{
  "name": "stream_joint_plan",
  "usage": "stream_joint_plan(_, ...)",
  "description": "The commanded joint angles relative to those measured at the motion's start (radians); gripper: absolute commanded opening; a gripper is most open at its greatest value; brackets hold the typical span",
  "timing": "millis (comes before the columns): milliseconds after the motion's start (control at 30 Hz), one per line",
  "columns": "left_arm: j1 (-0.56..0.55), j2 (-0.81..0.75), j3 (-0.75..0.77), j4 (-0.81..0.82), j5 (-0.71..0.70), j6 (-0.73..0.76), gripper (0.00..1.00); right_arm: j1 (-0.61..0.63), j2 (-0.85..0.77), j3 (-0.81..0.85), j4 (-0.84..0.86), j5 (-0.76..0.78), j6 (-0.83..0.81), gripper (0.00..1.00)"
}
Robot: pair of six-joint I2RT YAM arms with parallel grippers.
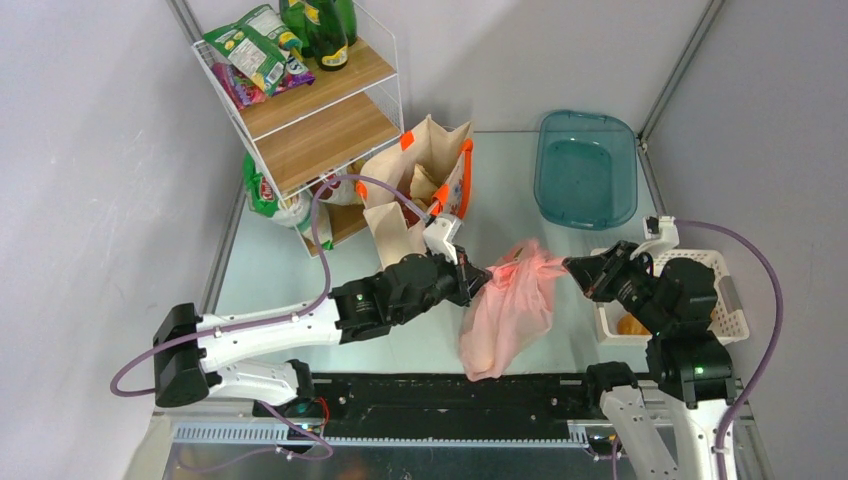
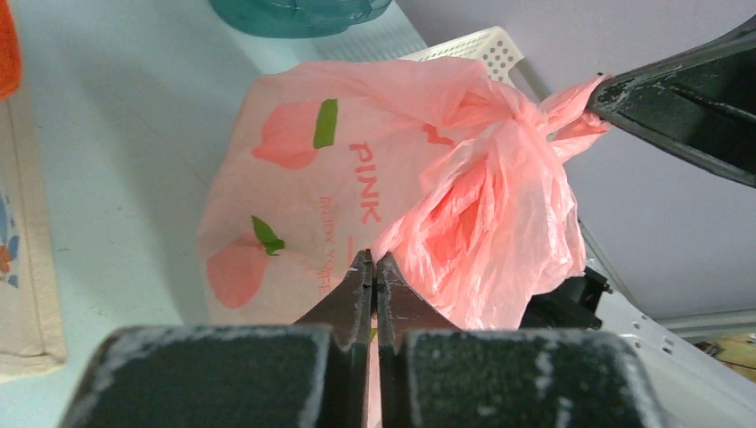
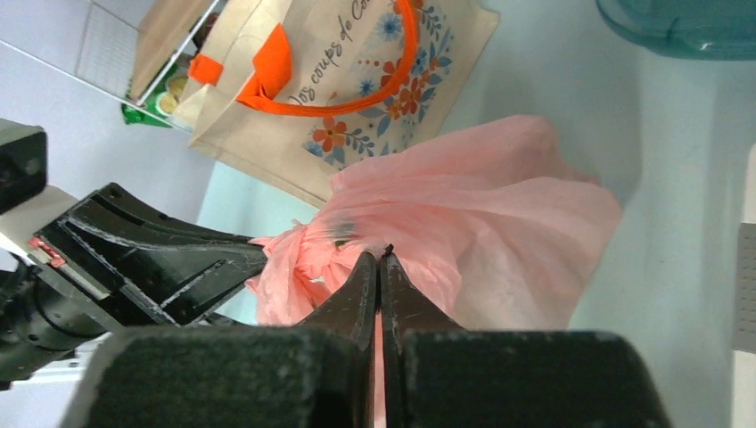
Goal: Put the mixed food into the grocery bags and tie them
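Note:
The pink plastic grocery bag [image 1: 510, 315] hangs between my two grippers, its top bunched into a twist [image 1: 528, 262]. My left gripper [image 1: 480, 278] is shut on a fold of pink plastic at the bag's left side [image 2: 374, 260]. From the right, my right gripper [image 1: 570, 267] is shut on the other pink end [image 3: 382, 257]. The bag [image 2: 357, 196] bulges, but what is in it cannot be made out. The beige tote [image 1: 432, 170] with orange handles stands open behind. One bread roll [image 1: 632, 324] lies in the white basket [image 1: 722, 322]. The lettuce is out of view.
A teal tray [image 1: 587, 165] sits at the back right. At the back left stands a wire shelf [image 1: 315, 110] with green bottles [image 1: 325, 35] and snack packets [image 1: 250, 50]. The white basket is right under my right arm.

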Motion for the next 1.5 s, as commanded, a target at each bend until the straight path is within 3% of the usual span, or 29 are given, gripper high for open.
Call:
stream_joint_plan(0, 0.002, 0.001, 0.035, -0.078, -0.114, 0.07, 0.0, 0.11, 0.028, 0.056, -0.028, 0.3, -0.092, 0.0)
stream_joint_plan(267, 0.001, 0.007, 0.044, -0.092, -0.143, 0.114, 0.0, 0.339, 0.094, 0.055, -0.081, 0.773, -0.114, 0.0)
stream_joint_plan(433, 0.0, -0.001, 0.031, -0.102, -0.187, 0.14, 0.0, 0.465, 0.143, 0.048, -0.172, 1.043, -0.036, 0.0)
stream_joint_plan(733, 0.001, 0.01, -0.015, -0.132, -0.243, 0.143, 0.0, 0.506, 0.241, -0.01, -0.301, 1.335, 0.1, 0.0)
stream_joint_plan(867, 0.001, -0.001, -0.048, -0.143, -0.277, 0.122, 0.0, 0.507, 0.197, -0.012, -0.289, 1.342, 0.1, 0.0)
stream_joint_plan(1000, 0.001, -0.023, -0.067, -0.143, -0.287, 0.108, 0.0, 0.468, 0.118, -0.02, -0.2, 1.176, 0.099, 0.0)
stream_joint_plan(1067, 0.001, -0.021, -0.065, -0.131, -0.256, 0.114, 0.0, 0.454, 0.074, -0.036, -0.143, 1.048, 0.11, 0.06)
stream_joint_plan(1167, 0.001, -0.015, -0.064, -0.115, -0.216, 0.125, 0.0, 0.448, 0.024, -0.057, -0.084, 0.887, 0.143, 0.39)
stream_joint_plan(1233, 0.0, -0.014, -0.07, -0.103, -0.198, 0.125, 0.0, 0.447, -0.005, -0.063, -0.079, 0.834, 0.171, 0.48)
stream_joint_plan(1300, 0.0, -0.018, -0.084, -0.082, -0.187, 0.124, 0.0, 0.446, -0.02, -0.064, -0.089, 0.804, 0.208, 0.53)
stream_joint_plan(1467, 0.0, -0.025, -0.096, -0.06, -0.164, 0.123, 0.0, 0.445, -0.035, -0.07, -0.135, 0.777, 0.382, 0.53)
